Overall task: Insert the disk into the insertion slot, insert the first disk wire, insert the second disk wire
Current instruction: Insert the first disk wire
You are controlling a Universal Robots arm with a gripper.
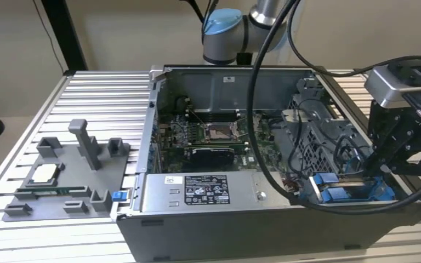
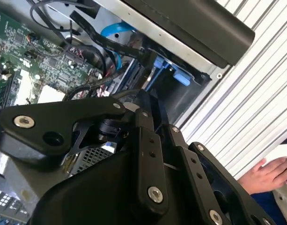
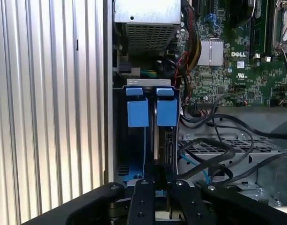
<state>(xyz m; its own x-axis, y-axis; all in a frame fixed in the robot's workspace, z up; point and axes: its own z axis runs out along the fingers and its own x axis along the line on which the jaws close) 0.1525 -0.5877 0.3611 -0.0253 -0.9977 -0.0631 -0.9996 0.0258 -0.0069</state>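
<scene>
Disk (image 3: 166, 112) sits in insertion slot (image 3: 149, 82), low at exterior view's right. Slot just beside computer case (image 1: 269, 233) wall; tangled cables (image 3: 213, 150) crowd inner side, bare slatted table (image 3: 49, 117) outside. Gripper (image 1: 375, 171) points down just above slot, wrist upright. Jaws are closed or closing. Disk label hidden. Person's hand (image 2: 267, 174) over table in second wrist view.

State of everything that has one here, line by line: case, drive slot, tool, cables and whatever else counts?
Computer case: on its side, panel off, inside exposed.
Drive slot: blue tabs at its mouth; whether it is filled cannot be told.
Tool: low over the slot.
Black cables: loose, draped over the perforated cage.
Power box: mounted in the case.
Person's hand: open, beside the table.
</scene>
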